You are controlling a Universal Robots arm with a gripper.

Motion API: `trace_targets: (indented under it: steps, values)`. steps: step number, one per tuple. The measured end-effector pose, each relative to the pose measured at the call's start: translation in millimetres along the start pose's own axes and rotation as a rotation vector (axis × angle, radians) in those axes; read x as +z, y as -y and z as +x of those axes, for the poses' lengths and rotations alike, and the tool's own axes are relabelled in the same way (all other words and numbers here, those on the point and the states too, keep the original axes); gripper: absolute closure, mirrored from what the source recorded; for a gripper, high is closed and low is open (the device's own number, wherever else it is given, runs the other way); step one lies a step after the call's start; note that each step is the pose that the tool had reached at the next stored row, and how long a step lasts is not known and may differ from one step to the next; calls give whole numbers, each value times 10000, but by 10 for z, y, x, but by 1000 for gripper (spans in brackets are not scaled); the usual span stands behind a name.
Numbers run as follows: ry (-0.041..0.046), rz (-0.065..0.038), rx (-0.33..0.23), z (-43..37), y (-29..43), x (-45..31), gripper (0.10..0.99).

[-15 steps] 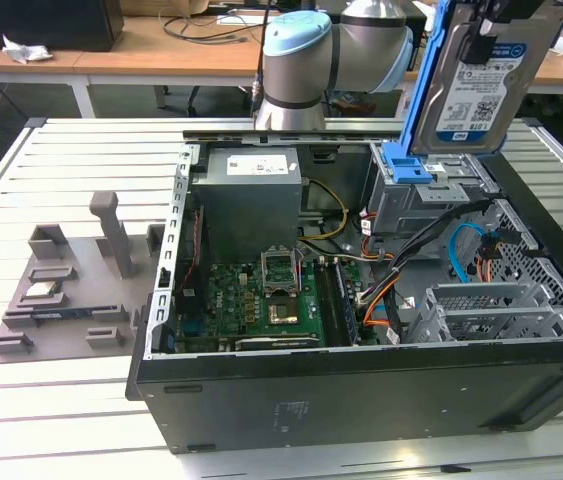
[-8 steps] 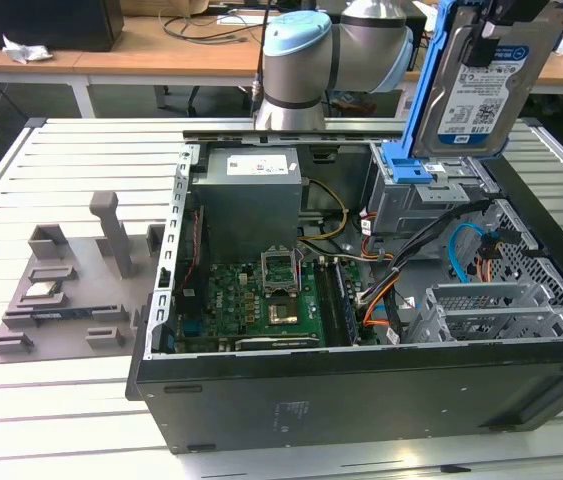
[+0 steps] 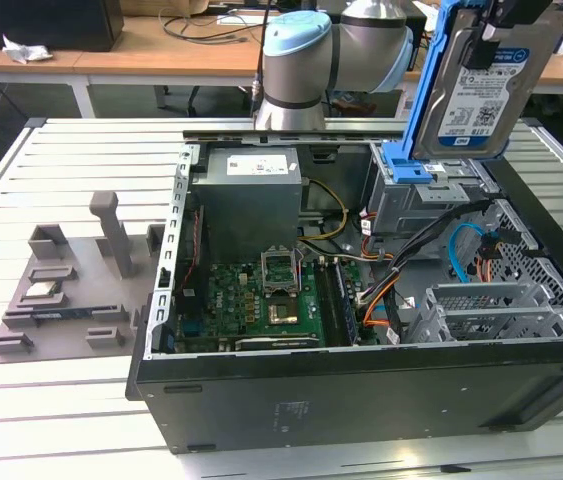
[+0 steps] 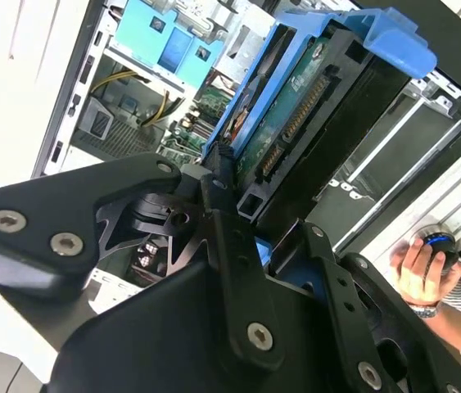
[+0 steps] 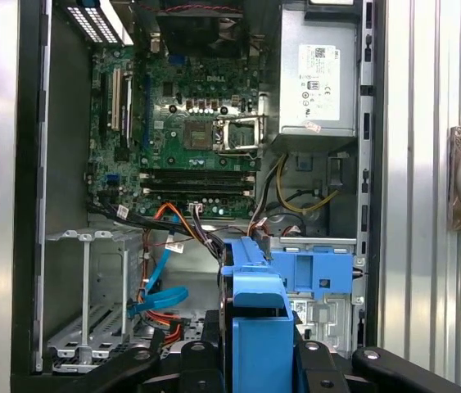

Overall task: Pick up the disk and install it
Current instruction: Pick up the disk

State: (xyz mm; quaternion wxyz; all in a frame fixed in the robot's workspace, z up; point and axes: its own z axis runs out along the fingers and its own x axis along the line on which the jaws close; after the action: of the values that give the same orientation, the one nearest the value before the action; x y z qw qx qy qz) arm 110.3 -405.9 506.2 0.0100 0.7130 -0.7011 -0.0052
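The gripper (image 5: 256, 332) is pinching the disk (image 3: 476, 90) by its blue carrier, one black finger (image 4: 223, 225) pressing on each side. It is holding the drive nearly upright in the air, label facing out, above the grey drive cage (image 3: 401, 205) at the exterior view's right end of the open computer case (image 3: 361, 400). The motherboard (image 3: 261, 295) is lying exposed well apart to the exterior view's left, and outside the case a grey parts fixture (image 3: 71, 300) is sitting on the slatted table (image 3: 61, 150).
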Motion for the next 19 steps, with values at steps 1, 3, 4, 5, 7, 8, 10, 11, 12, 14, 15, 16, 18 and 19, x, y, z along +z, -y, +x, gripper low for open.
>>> trace_targets:
  steps: [1, 3, 4, 5, 7, 8, 10, 11, 12, 14, 15, 16, 18, 19]
  values:
    - [0, 0, 0, 9, 0, 1, 722]
    - [0, 0, 0, 42, -1, 3, 722]
    - [1, 0, 0, 58, -1, 4, 722]
    - [1, 0, 0, 83, -1, 6, 722]
    - [2, 0, 0, 118, -2, 8, 722]
    - [0, 0, 0, 139, -2, 9, 722]
    - [0, 0, 0, 166, -3, 11, 722]
    - [3, 0, 0, 174, -3, 13, 722]
    - [1, 0, 1, 178, -3, 12, 722]
    - [2, 0, 0, 191, -3, 14, 722]
    - [0, 0, 0, 199, -3, 14, 722]
    - [0, 0, 0, 217, -3, 15, 722]
    - [1, 0, 0, 252, -4, 16, 722]
    - [1, 0, 0, 274, -4, 17, 722]
